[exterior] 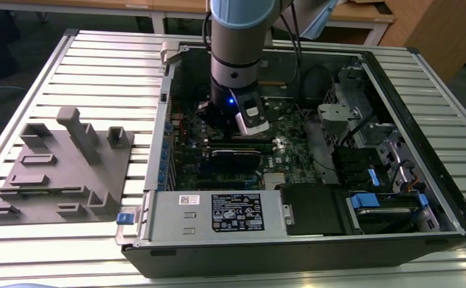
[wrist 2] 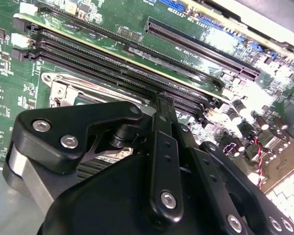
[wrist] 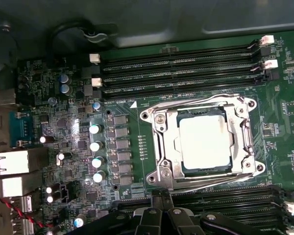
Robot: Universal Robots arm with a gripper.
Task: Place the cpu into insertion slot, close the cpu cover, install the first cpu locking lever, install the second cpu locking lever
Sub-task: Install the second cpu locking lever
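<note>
In the first wrist view the cpu, silver-topped, lies flat in the insertion slot. The cpu cover, a shiny metal frame, is down over its edges. One thin locking lever runs along the side by the memory slots, and another lever along the opposite side. My gripper hovers just outside the socket's corner near that second lever's end, fingers together with nothing seen between them. The second wrist view has the same shut gripper over the socket's edge. In the exterior view the gripper reaches down into the open computer case.
Long black memory slots flank the socket on both sides. Capacitors and rear ports stand on the board. A grey power-supply box closes the case's near side, drive bays the exterior view's right. A grey fixture lies on the slatted table.
</note>
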